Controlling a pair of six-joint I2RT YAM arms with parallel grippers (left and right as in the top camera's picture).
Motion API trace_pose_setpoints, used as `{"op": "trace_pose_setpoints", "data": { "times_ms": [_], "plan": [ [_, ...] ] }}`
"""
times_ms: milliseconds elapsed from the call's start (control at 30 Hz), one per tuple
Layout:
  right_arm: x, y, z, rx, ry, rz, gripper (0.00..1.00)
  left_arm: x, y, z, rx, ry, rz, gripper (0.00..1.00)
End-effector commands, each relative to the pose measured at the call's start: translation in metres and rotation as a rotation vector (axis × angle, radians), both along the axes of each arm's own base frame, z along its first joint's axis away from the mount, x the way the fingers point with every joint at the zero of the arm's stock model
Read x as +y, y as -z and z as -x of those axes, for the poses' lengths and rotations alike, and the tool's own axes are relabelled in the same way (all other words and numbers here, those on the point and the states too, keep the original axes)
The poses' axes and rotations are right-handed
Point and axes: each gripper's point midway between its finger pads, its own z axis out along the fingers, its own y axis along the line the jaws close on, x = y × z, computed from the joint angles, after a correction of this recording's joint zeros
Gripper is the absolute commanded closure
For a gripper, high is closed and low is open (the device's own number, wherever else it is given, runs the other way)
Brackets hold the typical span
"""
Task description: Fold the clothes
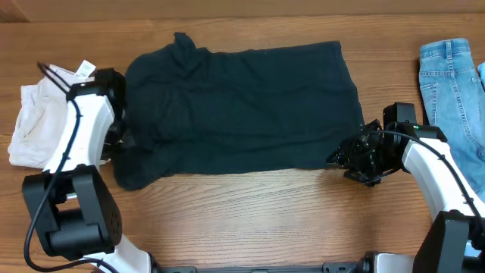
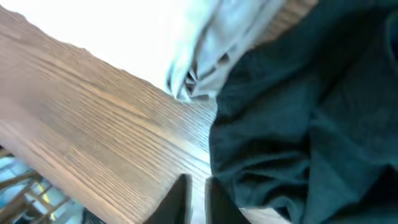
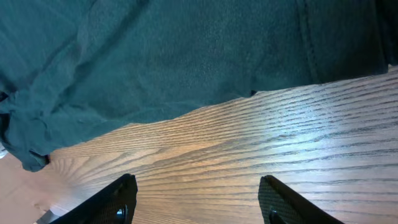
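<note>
The clothes (image 1: 242,106), a dark navy T-shirt, lie spread flat across the middle of the wooden table, plain side up. My left gripper (image 1: 121,140) is at the shirt's left sleeve edge. In the left wrist view its jaws (image 2: 198,180) are drawn almost together, with bunched dark fabric (image 2: 311,124) lying below, beyond the right finger. My right gripper (image 1: 345,159) stands open over bare wood just off the shirt's lower right corner. In the right wrist view the hem (image 3: 186,56) lies beyond its spread fingertips (image 3: 196,186), with nothing between them.
Beige folded shorts (image 1: 34,121) with a white tag (image 1: 85,70) lie at the left edge, close behind my left arm. Light blue jeans (image 1: 451,83) sit at the far right. Bare wood (image 1: 250,212) runs along the table's front.
</note>
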Motion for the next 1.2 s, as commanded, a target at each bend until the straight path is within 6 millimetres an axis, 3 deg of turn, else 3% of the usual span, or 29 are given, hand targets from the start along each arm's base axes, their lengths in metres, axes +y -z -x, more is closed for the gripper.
{"op": "trace_pose_setpoints", "data": {
  "times_ms": [0,67,100,133,300,400,433,500,600,933,1033,1167],
  "plan": [
    [-0.001,-0.01,-0.006,-0.046,-0.011,0.015,0.31,-0.031,0.006,0.005,0.0,-0.067,0.207,0.67],
    [-0.001,-0.01,-0.003,-0.034,-0.011,0.014,0.29,-0.041,0.006,0.004,0.001,-0.065,0.24,0.59],
    [-0.001,-0.01,-0.002,-0.028,-0.011,0.013,0.29,-0.047,0.006,0.004,0.019,-0.003,0.244,0.48],
    [0.0,-0.01,-0.001,-0.023,-0.01,0.012,0.28,-0.05,0.006,0.004,0.03,0.042,0.241,0.45],
    [0.0,-0.01,0.001,-0.011,0.0,0.01,0.27,-0.079,0.016,0.003,0.057,0.186,0.257,0.43],
    [0.0,-0.01,0.003,0.001,0.006,0.009,0.24,-0.101,0.034,0.013,0.093,0.258,0.252,0.39],
    [0.0,-0.01,0.003,0.014,0.025,0.006,0.24,-0.104,0.041,0.015,0.091,0.271,0.237,0.34],
    [0.0,-0.01,0.004,0.029,0.051,0.004,0.24,-0.098,0.051,0.016,0.078,0.25,0.171,0.33],
    [0.0,-0.01,0.004,0.04,0.067,0.003,0.24,-0.084,0.054,0.017,0.069,0.222,0.132,0.39],
    [0.0,-0.01,0.004,0.042,0.07,0.002,0.24,-0.054,0.055,0.012,0.031,0.136,0.103,0.95],
    [0.0,-0.01,0.004,0.039,0.07,0.003,0.24,-0.054,0.052,0.011,0.033,0.145,0.104,0.96],
    [0.0,-0.01,0.003,0.034,0.069,0.003,0.24,-0.051,0.027,-0.009,-0.006,0.15,0.084,0.96]
  ]
}}
